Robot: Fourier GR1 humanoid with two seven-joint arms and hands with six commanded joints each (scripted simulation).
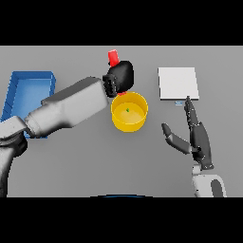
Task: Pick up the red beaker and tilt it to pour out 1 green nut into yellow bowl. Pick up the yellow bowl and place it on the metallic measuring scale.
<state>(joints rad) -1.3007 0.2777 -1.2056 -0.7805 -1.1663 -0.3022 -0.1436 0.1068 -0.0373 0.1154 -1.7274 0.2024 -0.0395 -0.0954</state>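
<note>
The yellow bowl (129,112) stands at the table's middle with one small green nut (127,109) inside. My left hand (121,76) is just behind the bowl, shut on the red beaker (113,57), whose base pokes out above the hand and a bit of red shows below it at the bowl's far rim. The metallic measuring scale (178,83) is a flat light square to the right of the bowl. My right hand (194,135) is open, fingers straight and pointing toward the scale's front edge, right of the bowl and apart from it.
A blue tray (29,90) lies at the far left, partly behind my left forearm (71,107), which stretches across the table toward the bowl.
</note>
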